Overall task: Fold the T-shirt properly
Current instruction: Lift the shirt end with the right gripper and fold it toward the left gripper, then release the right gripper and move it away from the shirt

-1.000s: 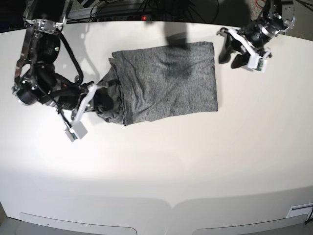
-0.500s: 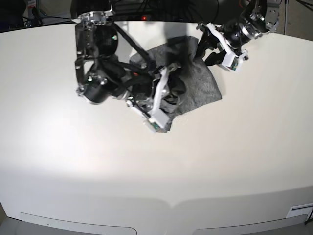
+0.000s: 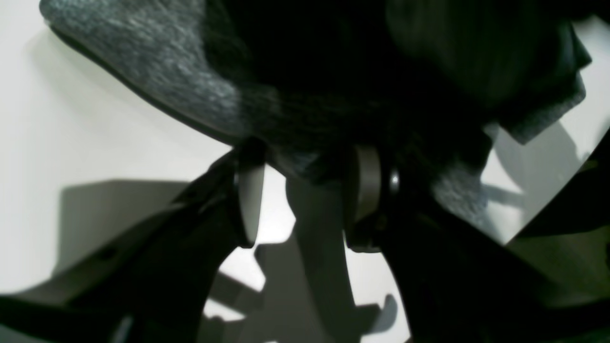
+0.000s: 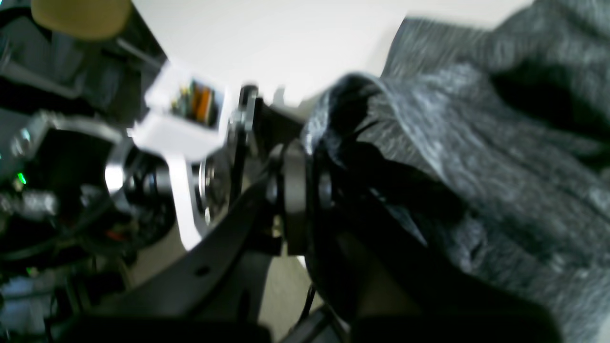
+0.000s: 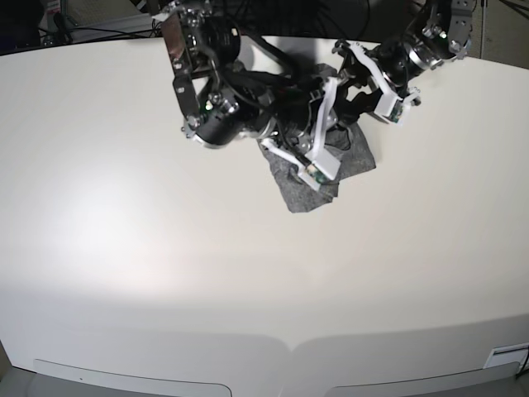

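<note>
We clamp the T-shirt [image 5: 307,198] in our right gripper [image 4: 305,190] to fold it near the table's [image 5: 124,248] far edge; our left gripper [image 3: 305,200] stands parted at the hem, ready to pin.

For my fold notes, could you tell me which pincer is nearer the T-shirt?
Right: the right pincer is clamped on the T-shirt; the left pincer stands open at its edge.
</note>
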{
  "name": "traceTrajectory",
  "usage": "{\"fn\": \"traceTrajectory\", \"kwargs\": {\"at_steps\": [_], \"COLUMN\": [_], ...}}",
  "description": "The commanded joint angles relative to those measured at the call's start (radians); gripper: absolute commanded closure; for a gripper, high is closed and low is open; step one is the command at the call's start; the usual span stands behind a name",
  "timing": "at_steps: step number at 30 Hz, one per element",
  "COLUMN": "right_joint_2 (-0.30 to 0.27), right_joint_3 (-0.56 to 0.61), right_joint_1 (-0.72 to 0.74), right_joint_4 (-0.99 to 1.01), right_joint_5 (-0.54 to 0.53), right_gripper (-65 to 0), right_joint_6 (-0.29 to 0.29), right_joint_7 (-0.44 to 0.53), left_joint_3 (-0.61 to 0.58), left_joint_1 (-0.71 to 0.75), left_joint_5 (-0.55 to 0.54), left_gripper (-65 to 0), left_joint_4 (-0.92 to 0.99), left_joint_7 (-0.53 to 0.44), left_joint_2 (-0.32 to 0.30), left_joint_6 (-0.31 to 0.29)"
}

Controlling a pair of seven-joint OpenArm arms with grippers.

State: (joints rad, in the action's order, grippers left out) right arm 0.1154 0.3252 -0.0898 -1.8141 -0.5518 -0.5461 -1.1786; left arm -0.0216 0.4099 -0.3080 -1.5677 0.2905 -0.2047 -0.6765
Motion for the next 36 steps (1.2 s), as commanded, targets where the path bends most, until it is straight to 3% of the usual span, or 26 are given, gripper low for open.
{"fn": "traceTrajectory", "kwargs": {"at_steps": [1,3,4,7,8,10,14,18,24,28,33,36], "right_joint_2": [0.009,0.009,0.009,0.009,0.009,0.009,0.010,0.009,0.009,0.009,-0.024,-0.075], "right_joint_3": [0.008,0.015,0.017,0.030,0.035,0.048,0.070,0.068,0.068,0.037,-0.080,-0.171], "right_joint_1": [0.010,0.009,0.009,0.009,0.009,0.009,0.010,0.026,0.085,0.130,0.186,0.196], "right_joint_4": [-0.018,-0.018,-0.018,-0.018,-0.018,-0.018,-0.018,-0.018,-0.019,-0.019,-0.019,-0.019], "right_joint_5": [-0.026,-0.027,-0.028,-0.067,-0.091,-0.134,-0.182,-0.245,-0.227,-0.130,-0.044,-0.023], "right_gripper": [0.0,0.0,-4.2,-27.7,-32.9,-37.4,-37.3,-37.3,-37.3,-37.3,-37.3,-37.3], "right_joint_6": [0.001,0.000,0.000,0.000,0.000,0.000,-0.010,-0.056,-0.064,-0.064,-0.064,-0.064], "right_joint_7": [0.024,0.024,0.028,0.032,0.032,0.034,0.034,0.033,0.029,0.029,0.030,0.036], "left_joint_3": [0.000,0.000,0.000,0.001,0.002,0.016,0.077,0.154,0.267,0.340,0.373,0.337], "left_joint_1": [-0.003,-0.003,-0.003,-0.003,-0.003,-0.002,-0.002,0.000,0.006,0.006,0.006,0.005], "left_joint_5": [-0.014,-0.006,-0.006,-0.007,-0.006,-0.006,-0.008,-0.012,-0.017,-0.031,-0.241,-0.295], "left_gripper": [-26.0,-26.0,-26.0,-26.0,-26.0,-26.0,-26.0,-26.0,-26.0,-26.0,-26.0,-26.0], "left_joint_4": [-0.012,-0.012,-0.012,-0.012,-0.012,-0.012,-0.012,-0.019,-0.059,-0.103,-0.190,-0.256], "left_joint_7": [-0.027,-0.027,-0.027,-0.026,-0.025,-0.021,-0.015,-0.014,-0.007,-0.002,0.087,0.130], "left_joint_2": [-0.006,-0.007,-0.007,-0.015,-0.015,-0.015,-0.015,-0.015,-0.015,-0.015,-0.014,-0.014], "left_joint_6": [-0.005,-0.005,-0.005,-0.005,-0.005,-0.005,-0.005,-0.005,-0.005,-0.005,-0.022,-0.022]}}
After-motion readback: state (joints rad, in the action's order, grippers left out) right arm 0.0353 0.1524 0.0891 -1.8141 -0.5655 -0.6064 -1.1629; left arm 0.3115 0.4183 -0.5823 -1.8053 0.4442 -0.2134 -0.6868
